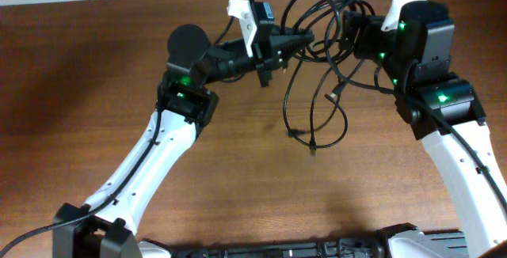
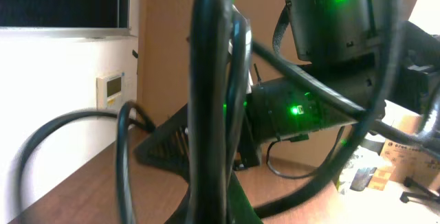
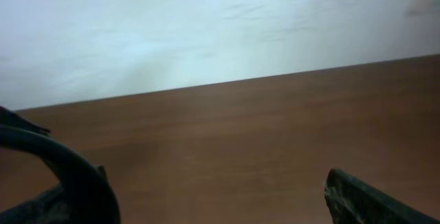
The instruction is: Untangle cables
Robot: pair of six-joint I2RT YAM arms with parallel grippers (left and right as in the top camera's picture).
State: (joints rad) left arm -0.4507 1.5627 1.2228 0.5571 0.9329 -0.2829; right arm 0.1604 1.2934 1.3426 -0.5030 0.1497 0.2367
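Observation:
The cables point(image 1: 321, 20) are a black tangle held up near the table's far edge, with loops hanging down to a small plug point(image 1: 314, 148) by the wood. My left gripper point(image 1: 305, 39) points right and is shut on strands of the cables at the tangle's left side. In the left wrist view a thick, blurred strand of the cables point(image 2: 210, 100) rises straight up from the jaws. My right gripper point(image 1: 349, 35) faces it from the right and stands open. In the right wrist view its fingers point(image 3: 361, 202) are wide apart over bare wood, and a cable loop point(image 3: 72, 172) curves past the left finger.
The wooden table point(image 1: 95, 68) ends just behind the tangle. The right arm's body with green lights point(image 2: 297, 110) fills the left wrist view behind the strands. Both white forearms point(image 1: 150, 159) reach in from the near edge.

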